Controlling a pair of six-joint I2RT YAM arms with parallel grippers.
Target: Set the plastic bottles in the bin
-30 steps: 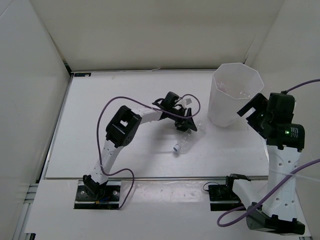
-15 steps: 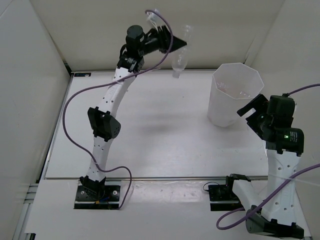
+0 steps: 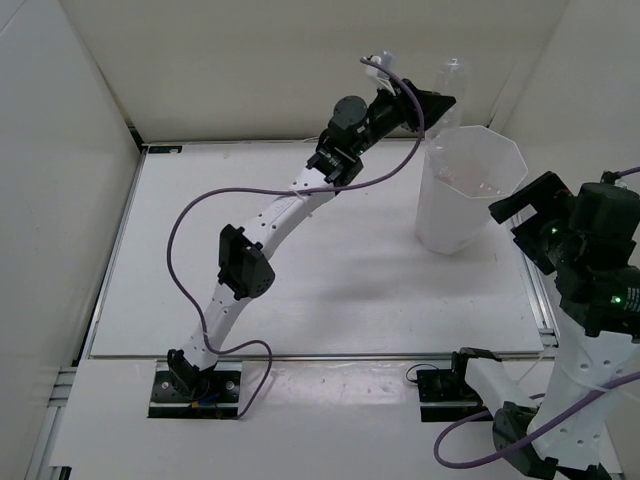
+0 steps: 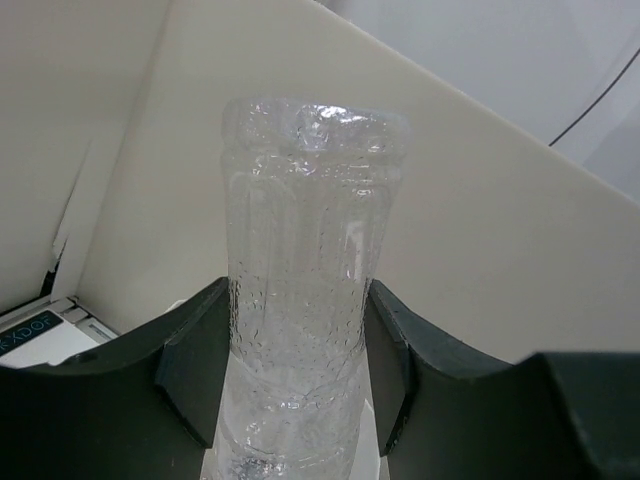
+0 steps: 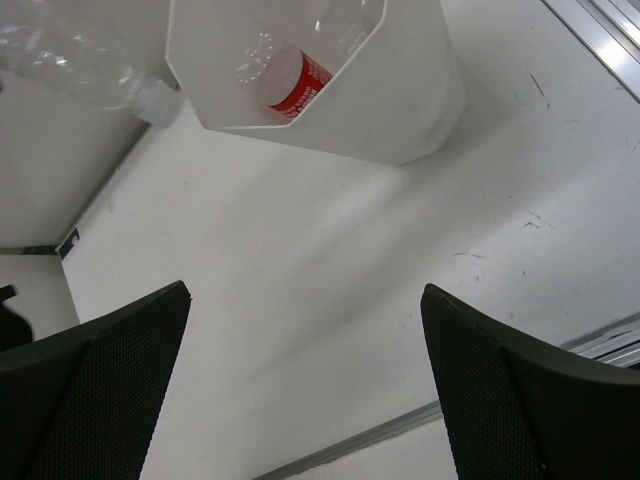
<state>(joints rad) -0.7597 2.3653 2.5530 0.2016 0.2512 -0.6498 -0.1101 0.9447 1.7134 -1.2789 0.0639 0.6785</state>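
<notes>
White over the whole worktop [image 3: 300,250]; at its far right corner, the tall translucent bin [image 3: 448,215], with the red-labelled bottle [image 5: 293,85] lying inside beside something clear. Had the left arm stretched high over the far edge, just beside the bin's rim. Carried the plain bottle [image 4: 305,250] there, neck end close to the rim but not over the opening. Pinched its ribbed body tight between the left fingers [image 4: 195,370]. Held the right fingers [image 5: 100,390] spread wide near the right edge, gripping nothing. Judged the step as carry-to-bin, release not yet made. Called next for a short shift over the opening, then parting the left fingers to drop it.
</notes>
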